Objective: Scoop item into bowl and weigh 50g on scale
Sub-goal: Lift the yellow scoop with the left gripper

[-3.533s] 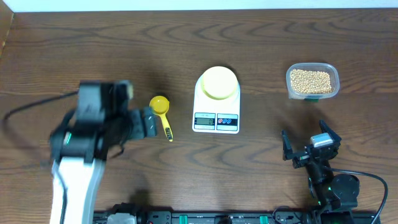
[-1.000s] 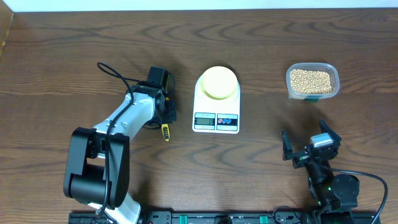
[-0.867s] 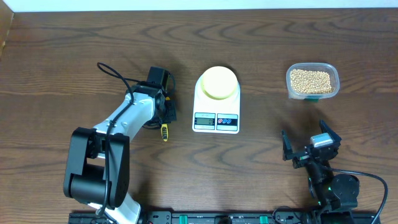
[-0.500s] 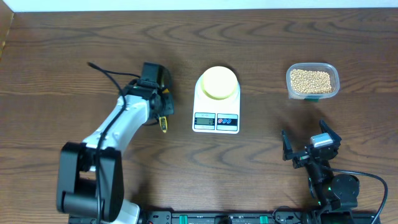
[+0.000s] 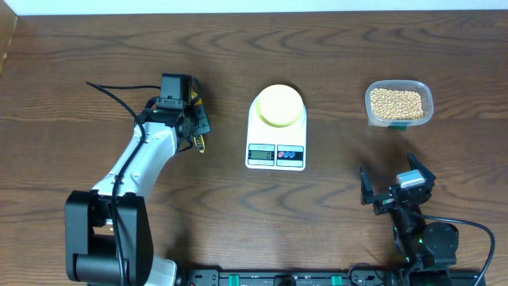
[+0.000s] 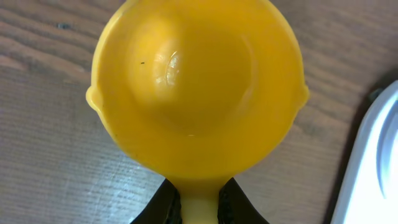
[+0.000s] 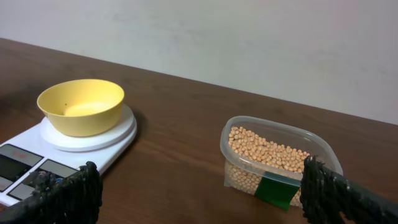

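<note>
My left jaws are clamped on the handle of the yellow scoop (image 6: 196,87). Its empty cup faces the wrist camera, left of the desk's (image 5: 333,48) centre and near the left side of the scale (image 5: 276,155). The scale stands mid-desk and carries the empty bowl (image 5: 279,105) on its platform. The beans (image 5: 396,102) lie in a clear tub (image 5: 427,94) toward the far right corner. My right jaws stand wide apart, holding nothing, near the front edge at right.
</note>
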Robot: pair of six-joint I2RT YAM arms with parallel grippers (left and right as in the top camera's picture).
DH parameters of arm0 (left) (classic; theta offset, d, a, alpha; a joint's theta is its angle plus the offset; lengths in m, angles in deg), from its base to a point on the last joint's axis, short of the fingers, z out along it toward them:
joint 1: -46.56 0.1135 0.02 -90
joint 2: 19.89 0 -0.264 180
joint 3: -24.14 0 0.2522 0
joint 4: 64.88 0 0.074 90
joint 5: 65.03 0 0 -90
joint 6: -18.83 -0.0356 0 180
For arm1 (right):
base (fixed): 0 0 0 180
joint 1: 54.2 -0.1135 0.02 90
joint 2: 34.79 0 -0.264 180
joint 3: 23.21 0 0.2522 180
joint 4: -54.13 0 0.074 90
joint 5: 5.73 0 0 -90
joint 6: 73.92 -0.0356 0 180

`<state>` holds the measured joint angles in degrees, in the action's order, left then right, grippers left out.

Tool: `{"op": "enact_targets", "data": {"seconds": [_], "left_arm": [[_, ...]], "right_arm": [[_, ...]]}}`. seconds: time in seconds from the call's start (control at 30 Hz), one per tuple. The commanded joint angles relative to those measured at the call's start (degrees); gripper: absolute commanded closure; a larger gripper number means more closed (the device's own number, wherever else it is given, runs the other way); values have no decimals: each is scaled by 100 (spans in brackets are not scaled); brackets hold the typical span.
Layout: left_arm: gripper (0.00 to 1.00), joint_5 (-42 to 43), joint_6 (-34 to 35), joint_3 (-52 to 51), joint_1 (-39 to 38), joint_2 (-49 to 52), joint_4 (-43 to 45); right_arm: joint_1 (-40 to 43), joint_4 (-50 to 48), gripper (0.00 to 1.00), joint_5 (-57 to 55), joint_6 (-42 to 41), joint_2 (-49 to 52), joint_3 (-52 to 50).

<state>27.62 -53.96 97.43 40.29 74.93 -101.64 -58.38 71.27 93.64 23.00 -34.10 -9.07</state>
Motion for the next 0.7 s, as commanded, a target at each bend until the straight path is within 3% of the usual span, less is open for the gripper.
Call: {"op": "enact_targets", "data": {"seconds": [0.0, 0.17, 0.27, 0.47, 0.67], "left_arm": [[92, -13, 629, 26, 72, -22, 280], [92, 72, 772, 26, 177, -22, 304], [92, 579, 835, 26, 186, -22, 297], [92, 614, 2284, 26, 186, -22, 295], [92, 664, 2402, 26, 186, -22, 299]], "right_arm": [[-2, 26, 1, 20, 44, -31, -7], [-2, 26, 1, 20, 44, -31, -7], [-2, 26, 1, 20, 44, -31, -7], [2, 28, 1, -131, 142, -31, -7], [2, -468, 1, -118, -61, -31, -7]]}}
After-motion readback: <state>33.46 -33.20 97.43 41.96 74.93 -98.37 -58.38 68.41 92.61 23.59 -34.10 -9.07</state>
